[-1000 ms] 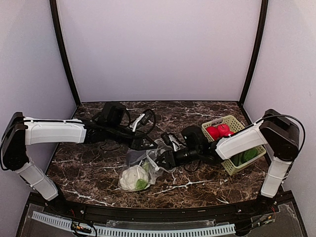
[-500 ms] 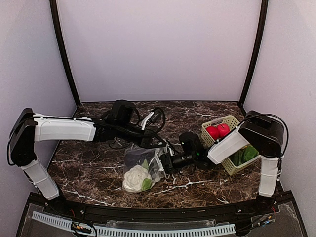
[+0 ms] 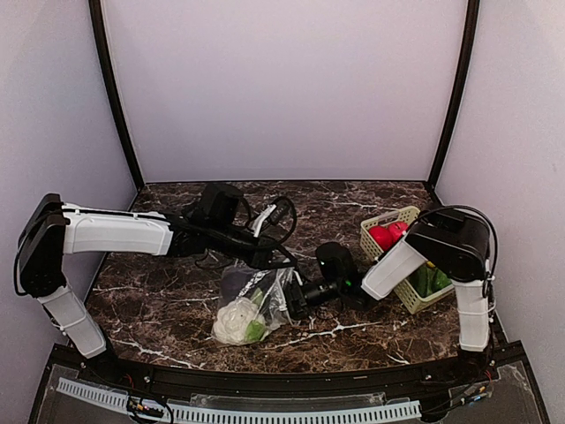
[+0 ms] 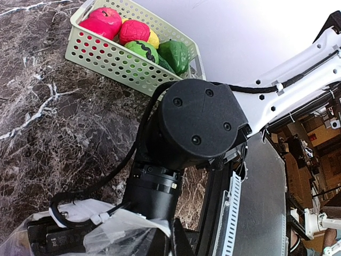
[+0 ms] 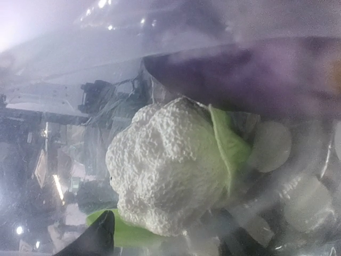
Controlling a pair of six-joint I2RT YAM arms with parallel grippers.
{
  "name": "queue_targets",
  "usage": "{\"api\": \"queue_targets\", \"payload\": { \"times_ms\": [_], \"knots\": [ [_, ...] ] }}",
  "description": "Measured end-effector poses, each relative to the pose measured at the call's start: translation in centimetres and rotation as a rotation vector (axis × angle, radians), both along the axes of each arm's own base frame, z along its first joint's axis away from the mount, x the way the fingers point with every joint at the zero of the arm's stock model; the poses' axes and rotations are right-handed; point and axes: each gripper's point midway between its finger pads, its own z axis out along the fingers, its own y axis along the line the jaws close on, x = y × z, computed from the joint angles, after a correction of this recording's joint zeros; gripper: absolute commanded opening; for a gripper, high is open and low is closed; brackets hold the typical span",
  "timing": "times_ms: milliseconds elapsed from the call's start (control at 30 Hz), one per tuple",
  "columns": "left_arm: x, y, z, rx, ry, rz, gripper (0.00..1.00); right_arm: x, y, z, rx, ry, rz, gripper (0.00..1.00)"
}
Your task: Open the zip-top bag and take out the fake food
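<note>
The clear dotted zip-top bag (image 3: 252, 296) lies at the table's middle, its upper edge lifted. My left gripper (image 3: 269, 259) is shut on that edge, and its dark fingertips (image 4: 178, 237) pinch the film (image 4: 106, 226). My right gripper (image 3: 296, 296) reaches into the bag's mouth from the right. Its jaws (image 5: 170, 242) stand open, one dark fingertip (image 5: 98, 237) beside the white cauliflower (image 5: 170, 176) with green leaves (image 3: 237, 320). A dark purplish piece (image 5: 240, 74) lies behind the cauliflower in the bag. Three red round fruits (image 3: 387, 234) sit in the basket.
A light-green lattice basket (image 3: 408, 291) stands at the right, holding green and yellow toy fruits (image 4: 160, 50) beside the red ones. The right arm's black wrist (image 4: 197, 122) fills the middle of the left wrist view. Black frame posts stand at both back corners.
My right arm has folded inward, its elbow swinging left, and its jaws have widened inside the bag. The left arm shifted slightly right, still holding the bag's edge.
</note>
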Motion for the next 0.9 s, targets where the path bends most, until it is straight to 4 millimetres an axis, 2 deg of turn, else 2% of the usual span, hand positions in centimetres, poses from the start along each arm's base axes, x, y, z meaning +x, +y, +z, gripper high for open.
{"api": "queue_targets", "payload": {
  "times_ms": [200, 367, 567, 733, 900],
  "knots": [
    [-0.2, 0.3, -1.0, 0.015, 0.009, 0.004, 0.01, -0.6, 1.0, -0.5, 0.020, 0.035, 0.026, 0.60],
    [-0.5, 0.2, -1.4, 0.020, -0.001, 0.001, 0.01, -0.2, 1.6, -0.2, 0.030, 0.074, 0.003, 0.54],
    [-1.1, 0.1, -1.7, 0.020, -0.004, -0.011, 0.01, 0.7, 2.1, 0.0, 0.035, 0.074, -0.057, 0.57],
    [-1.3, 0.1, -1.9, 0.023, -0.006, -0.017, 0.01, 1.5, 2.7, -0.6, 0.007, 0.018, -0.140, 0.57],
    [-1.3, 0.2, -2.1, 0.026, -0.005, -0.019, 0.01, 2.2, 4.1, -0.3, -0.005, -0.049, -0.174, 0.50]
  ]
}}
